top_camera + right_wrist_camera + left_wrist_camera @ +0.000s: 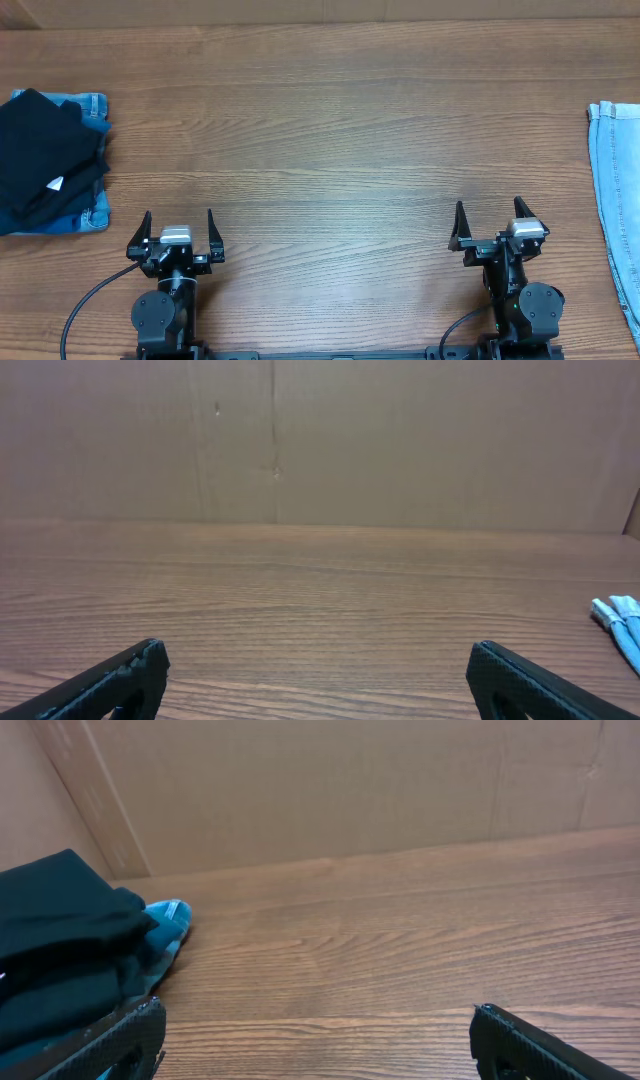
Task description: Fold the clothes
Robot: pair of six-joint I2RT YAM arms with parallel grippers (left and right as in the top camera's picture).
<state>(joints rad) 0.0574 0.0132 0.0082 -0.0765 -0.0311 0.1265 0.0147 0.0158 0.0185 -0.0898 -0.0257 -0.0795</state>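
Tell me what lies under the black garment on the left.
Light blue denim pokes out under the black garment at two edges. Whatever else lies beneath is covered.

The wooden table (330,120) is viewed straight down from overhead. It is shared with both wrist views, taken low and close, facing a cardboard wall (400,440).

No text, brand or number can be read.
The only marking in sight is a small white label (56,184) on the black clothes (35,150) at the far left of the overhead view. It shows there as a plain white fleck, too small to make out any letters or signs on it.
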